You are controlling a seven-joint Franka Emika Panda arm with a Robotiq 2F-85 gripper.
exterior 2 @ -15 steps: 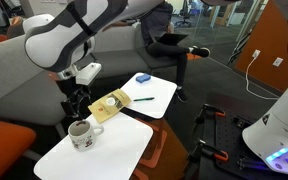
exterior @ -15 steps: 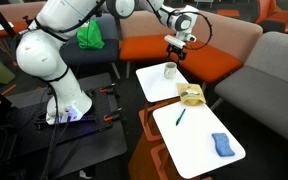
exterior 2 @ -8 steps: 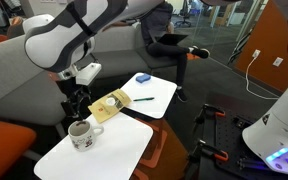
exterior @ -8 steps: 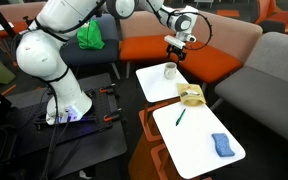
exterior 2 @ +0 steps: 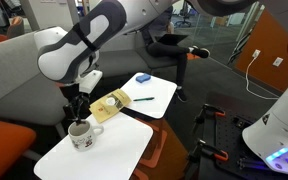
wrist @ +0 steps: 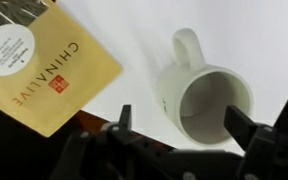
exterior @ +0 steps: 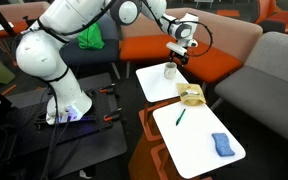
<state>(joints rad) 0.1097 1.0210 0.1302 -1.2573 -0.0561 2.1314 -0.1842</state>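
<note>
White ceramic mug (wrist: 206, 100), empty, upright, loop handle on side; pincer (wrist: 182, 128) spread wide, hovering over it.

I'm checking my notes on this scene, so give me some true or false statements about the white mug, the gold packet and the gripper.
1. The gripper hangs over the white ceramic mug with its jaws open. True.
2. The mug lies tipped on its side. False: it stands upright, mouth up.
3. The flat gold paper packet lies beside the mug, not touching it. True.
4. The blue pad shares the mug's small white table. False: it lies on the neighbouring white table, along with a green pen.
</note>
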